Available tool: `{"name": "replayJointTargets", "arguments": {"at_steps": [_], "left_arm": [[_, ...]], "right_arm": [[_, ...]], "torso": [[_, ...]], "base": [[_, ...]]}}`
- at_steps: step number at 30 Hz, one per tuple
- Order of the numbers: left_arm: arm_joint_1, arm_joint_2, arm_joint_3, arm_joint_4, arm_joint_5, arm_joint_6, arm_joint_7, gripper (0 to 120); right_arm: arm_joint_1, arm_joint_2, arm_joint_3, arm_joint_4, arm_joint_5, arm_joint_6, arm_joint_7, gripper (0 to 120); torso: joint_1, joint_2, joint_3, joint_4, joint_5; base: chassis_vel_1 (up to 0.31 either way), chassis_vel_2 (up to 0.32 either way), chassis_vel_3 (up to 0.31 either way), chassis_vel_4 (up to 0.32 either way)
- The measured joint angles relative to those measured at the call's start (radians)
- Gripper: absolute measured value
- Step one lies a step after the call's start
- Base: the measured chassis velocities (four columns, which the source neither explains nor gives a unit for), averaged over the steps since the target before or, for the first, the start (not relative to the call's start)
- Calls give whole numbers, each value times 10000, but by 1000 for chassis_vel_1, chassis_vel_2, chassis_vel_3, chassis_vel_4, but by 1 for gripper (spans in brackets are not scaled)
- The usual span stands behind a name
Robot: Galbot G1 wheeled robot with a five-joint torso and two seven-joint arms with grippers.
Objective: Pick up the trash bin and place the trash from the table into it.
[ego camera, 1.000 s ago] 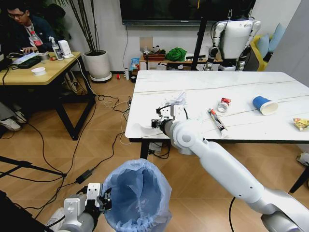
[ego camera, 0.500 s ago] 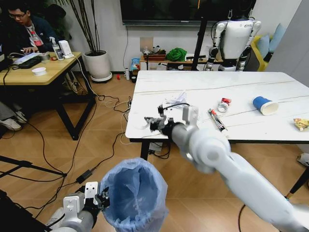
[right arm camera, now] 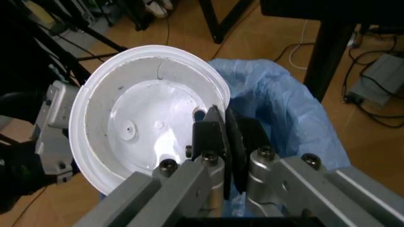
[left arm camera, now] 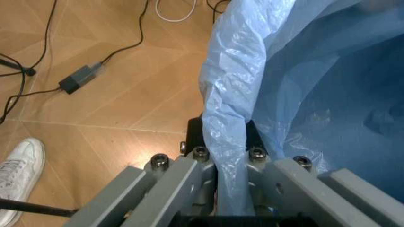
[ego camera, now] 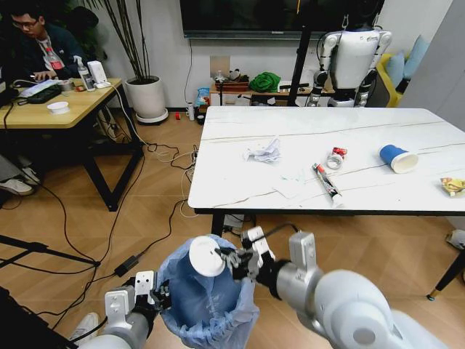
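One white lid (ego camera: 206, 257) now over trash bin (ego camera: 207, 305), carried off table (ego camera: 378, 145) by right gripper (ego camera: 231, 259).

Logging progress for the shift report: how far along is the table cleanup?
Done: left end effector holds the trash bin by its rim. In hand: right end effector grips a white bowl over the bin. Left on the table: crumpled paper, wrapper, can, blue cup, yellow wrapper.

Blue-lined trash bin (ego camera: 207, 305), trash (ego camera: 264, 151) on table (ego camera: 363, 134)
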Motion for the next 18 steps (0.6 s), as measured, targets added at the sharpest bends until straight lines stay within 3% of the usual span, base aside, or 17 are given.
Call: {"name": "replayJointTargets", "arguments": {"at_steps": [4,6,12,16,18], "left_arm": [[12,-4,60,0,24,0,-3,0],[13,-10,114,-5,46,0,-4,0],[30,-16,177,-27,89,0,11,0],[60,-12,185,-51,117,0,41,0],[66,-11,189,-53,131,1,54,0]], "right_arm": [[-352,58,-174,-62,-971,-13,-158,1],[-563,53,-309,-143,-1509,-13,-219,13],[-842,83,-278,-141,-1805,-17,-221,29],[-957,76,46,6,-1849,45,-249,50],[-956,75,294,106,-1824,151,-320,53]], "torso": [[1,0,0,1,0],[1,0,1,1,0],[1,0,1,0,0],[1,-1,1,0,0],[1,-1,1,0,2]], "base": [[0,0,0,0],[0,0,0,0],[0,0,0,0],[0,0,0,0],[0,0,0,0]]}}
